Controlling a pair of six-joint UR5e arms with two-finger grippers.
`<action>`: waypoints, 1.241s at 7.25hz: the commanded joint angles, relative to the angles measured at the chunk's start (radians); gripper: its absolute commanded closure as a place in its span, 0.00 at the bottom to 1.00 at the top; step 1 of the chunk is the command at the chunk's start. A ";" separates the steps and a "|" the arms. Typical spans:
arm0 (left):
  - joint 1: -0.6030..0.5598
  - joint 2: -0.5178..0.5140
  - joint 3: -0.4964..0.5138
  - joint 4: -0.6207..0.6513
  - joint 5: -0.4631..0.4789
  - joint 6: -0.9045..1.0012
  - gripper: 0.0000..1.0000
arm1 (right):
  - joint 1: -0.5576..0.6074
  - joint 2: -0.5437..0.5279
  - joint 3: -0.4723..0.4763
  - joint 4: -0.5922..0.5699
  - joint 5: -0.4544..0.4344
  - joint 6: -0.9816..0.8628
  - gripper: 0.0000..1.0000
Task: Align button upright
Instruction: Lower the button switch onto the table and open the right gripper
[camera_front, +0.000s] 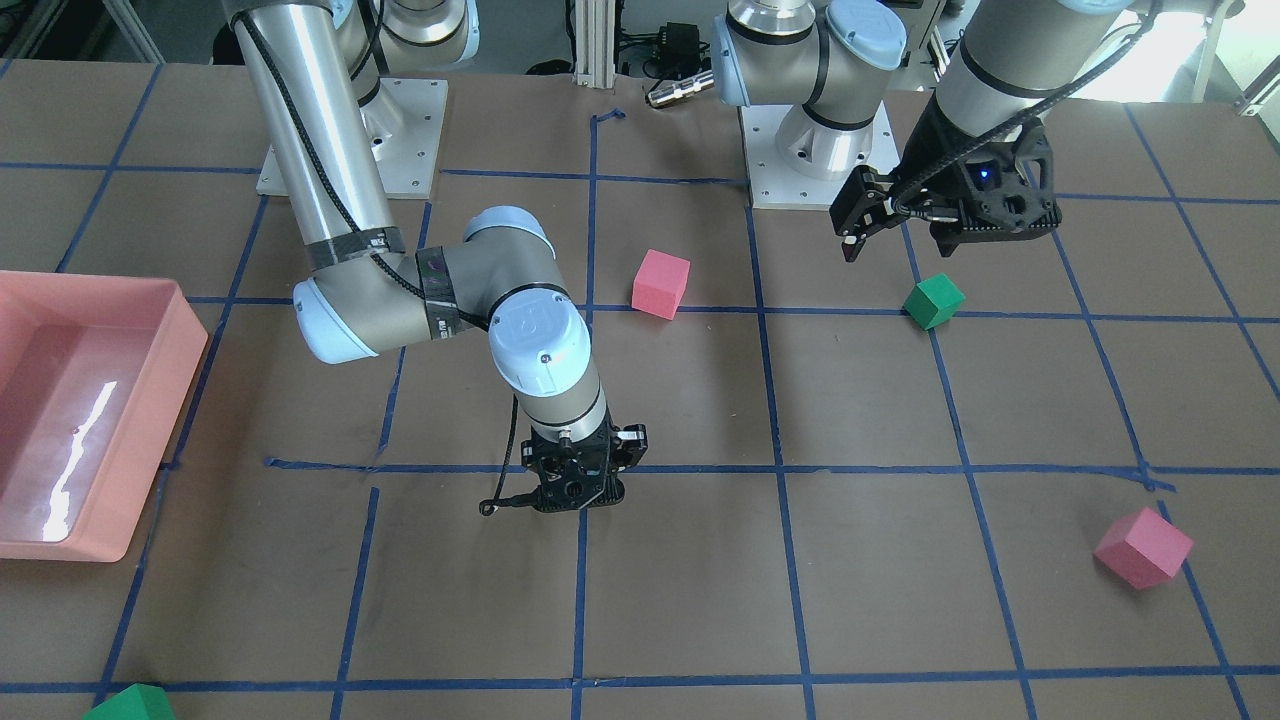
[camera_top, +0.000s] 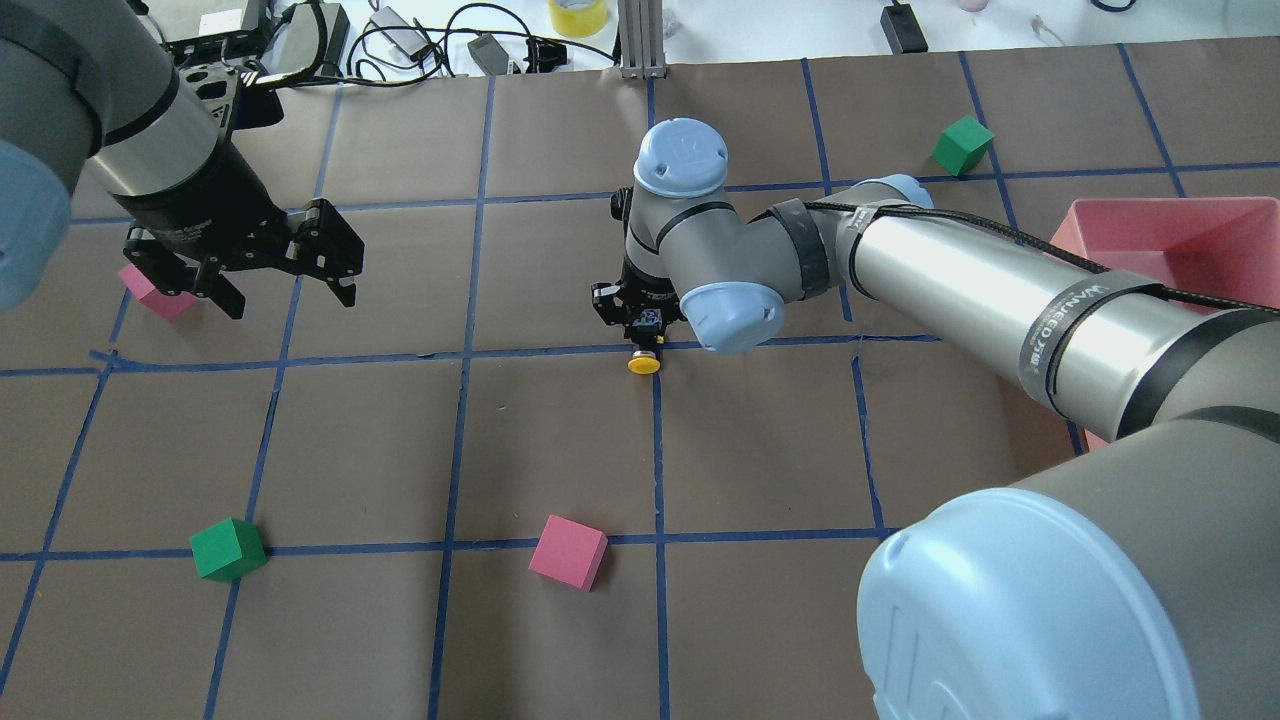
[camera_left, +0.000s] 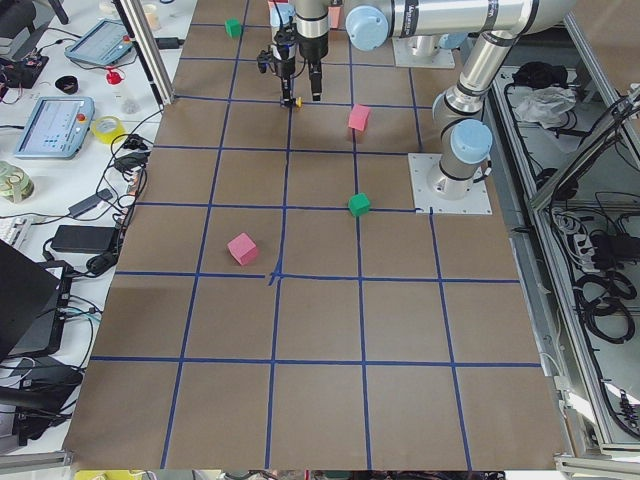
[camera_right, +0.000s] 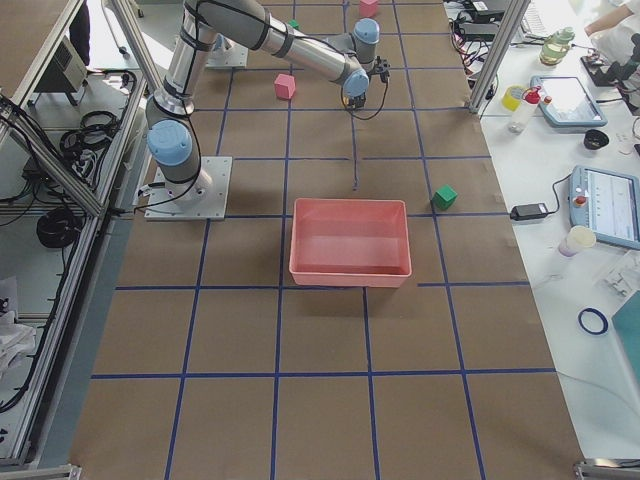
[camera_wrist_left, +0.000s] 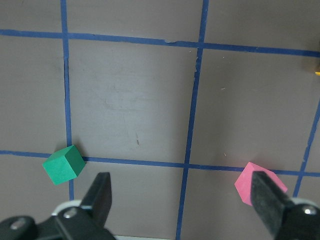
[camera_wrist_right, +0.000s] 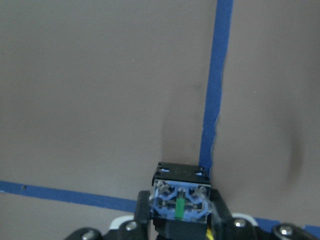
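The button shows in the overhead view as a yellow cap sticking out just below my right gripper, low over the table at a blue tape crossing. In the right wrist view its contact block sits between the fingers, terminals facing the camera. The right gripper is shut on it; its body hides the button in the front view. My left gripper hangs open and empty far off, above the table, with both fingers wide apart.
Foam cubes lie around: pink, green, pink by the left gripper, green at the far right. A pink bin stands on the right side, under the right arm.
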 joint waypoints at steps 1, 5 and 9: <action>-0.001 0.000 0.000 0.002 -0.001 0.000 0.00 | 0.000 -0.001 0.003 -0.008 0.000 -0.015 0.21; -0.001 0.005 0.000 0.002 -0.002 0.000 0.00 | -0.003 -0.090 0.011 0.010 -0.009 -0.090 0.00; -0.001 0.017 0.008 0.012 -0.001 0.002 0.00 | -0.269 -0.437 -0.026 0.504 -0.023 -0.315 0.00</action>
